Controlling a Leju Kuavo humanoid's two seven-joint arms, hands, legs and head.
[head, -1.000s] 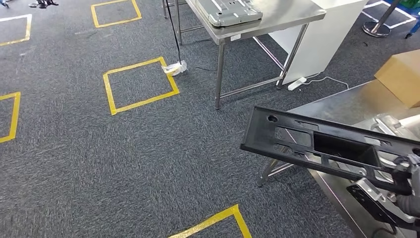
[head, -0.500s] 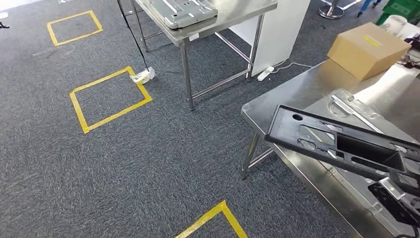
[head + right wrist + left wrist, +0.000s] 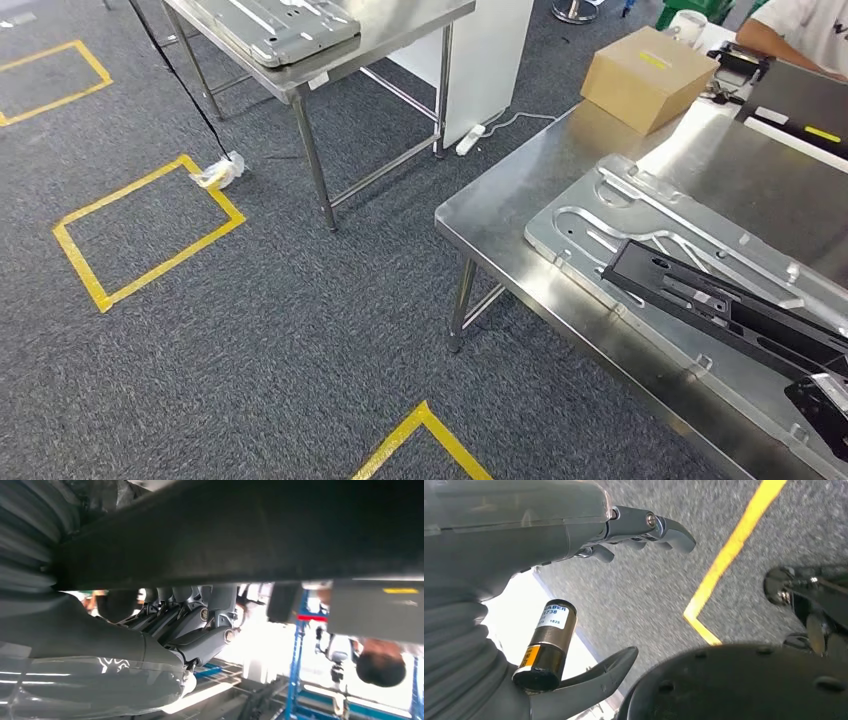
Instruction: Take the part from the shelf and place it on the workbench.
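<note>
Workbench (image 3: 520,255) below — right hand (image 3: 165,630) grips part (image 3: 730,315) (black).

Left hand (image 3: 574,580) hanging, fingers apart around nothing, right hand (image 3: 165,630) with fingers curled up against a dark bar

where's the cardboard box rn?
Head view, upper right: the cardboard box sits at the far end of the steel workbench, beyond the silver plate.

1. Your left hand (image 3: 589,555) has a smooth grey cover, a ribbed grey cuff and dark metallic fingers (image 3: 664,527) with round pivot screws.
2. Your right hand (image 3: 150,640) shows a glossy grey shell and dark fingers (image 3: 200,625).
</note>
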